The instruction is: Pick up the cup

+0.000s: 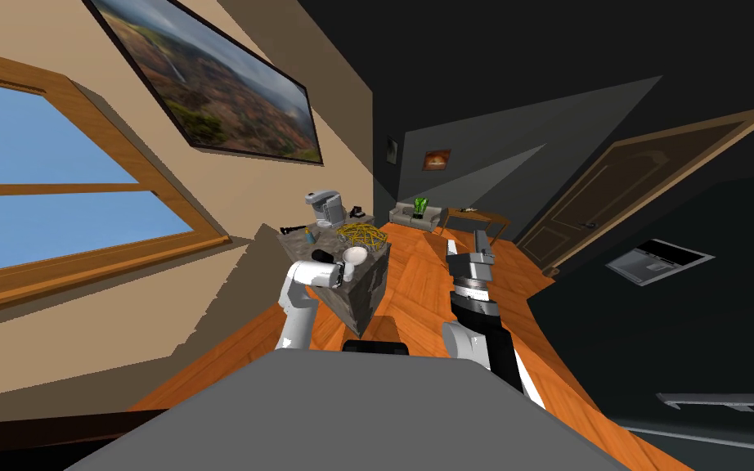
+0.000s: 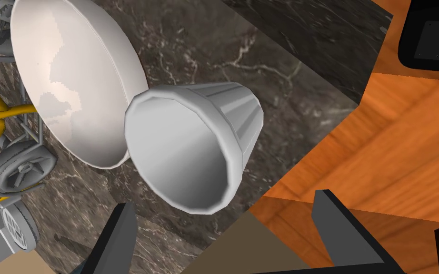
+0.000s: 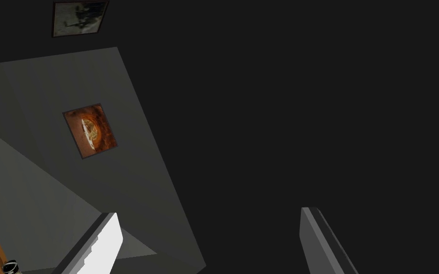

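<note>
Both spread wide, holding nothing: left pincer (image 2: 223,233), right pincer (image 3: 209,238) | cup (image 2: 192,147) stands near the surface (image 2: 242,57) edge, just beside a white bowl (image 2: 71,85), mouth facing the left pincer, ahead of its blades | next, likely: centre the blades astride the cup's wall, ease in squarely, miss the bowl, then close gently.

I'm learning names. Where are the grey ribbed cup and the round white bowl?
grey ribbed cup (image 2: 192,145), left wrist view, on its inner wall.
round white bowl (image 2: 71,81), left wrist view, on its inside.
</note>
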You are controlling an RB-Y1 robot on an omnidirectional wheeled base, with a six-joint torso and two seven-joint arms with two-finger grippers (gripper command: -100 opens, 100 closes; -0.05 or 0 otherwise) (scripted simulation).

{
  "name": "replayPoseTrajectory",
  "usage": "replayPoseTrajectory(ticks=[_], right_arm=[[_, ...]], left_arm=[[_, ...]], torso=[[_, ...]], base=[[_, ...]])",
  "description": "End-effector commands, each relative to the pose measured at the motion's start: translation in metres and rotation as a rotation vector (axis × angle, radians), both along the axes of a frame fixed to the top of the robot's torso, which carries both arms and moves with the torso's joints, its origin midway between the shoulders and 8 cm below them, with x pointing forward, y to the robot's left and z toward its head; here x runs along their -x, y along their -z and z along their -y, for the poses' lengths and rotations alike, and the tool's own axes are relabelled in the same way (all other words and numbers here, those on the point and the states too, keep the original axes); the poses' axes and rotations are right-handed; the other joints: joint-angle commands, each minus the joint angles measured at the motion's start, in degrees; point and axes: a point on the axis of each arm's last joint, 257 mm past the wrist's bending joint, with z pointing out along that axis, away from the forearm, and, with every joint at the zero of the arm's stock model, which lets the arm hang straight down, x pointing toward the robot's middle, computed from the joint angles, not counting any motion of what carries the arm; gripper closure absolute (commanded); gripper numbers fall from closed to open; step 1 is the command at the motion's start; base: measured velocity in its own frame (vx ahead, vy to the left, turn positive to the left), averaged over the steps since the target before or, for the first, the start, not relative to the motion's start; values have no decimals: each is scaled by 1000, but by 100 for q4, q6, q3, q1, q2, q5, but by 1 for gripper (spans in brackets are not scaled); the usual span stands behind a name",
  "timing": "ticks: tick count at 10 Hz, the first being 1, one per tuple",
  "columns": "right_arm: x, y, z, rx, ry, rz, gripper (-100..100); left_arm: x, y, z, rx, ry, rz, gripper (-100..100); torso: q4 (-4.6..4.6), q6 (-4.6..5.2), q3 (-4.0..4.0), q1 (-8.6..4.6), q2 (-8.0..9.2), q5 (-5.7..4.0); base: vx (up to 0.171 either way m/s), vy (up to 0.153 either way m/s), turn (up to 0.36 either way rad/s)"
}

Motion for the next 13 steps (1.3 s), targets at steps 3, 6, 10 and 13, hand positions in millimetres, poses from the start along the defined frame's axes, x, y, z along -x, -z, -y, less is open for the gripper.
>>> replayPoseTrajectory(ticks=[3,6,10,13], right_arm=[[0,0,0,0,0,0,0],[0,0,0,0,0,0,0],[0,0,0,0,0,0,0],[0,0,0,0,0,0,0]], left_arm=[[-9,13,0,0,2,0,-100],[-11,16,0,0,3,0,100],[-11,16,0,0,2,-1,100],[-24,2,-16,-54,23,28,-100]], torso=[[-1,0,-2,1,-4,0],[0,0,-1,1,-2,0],[-2,3,-7,2,-11,1],[-2,3,-6,5,-10,1]], base=[[11,0,6],[3,0,2],[0,0,0],[-9,4,-3]])
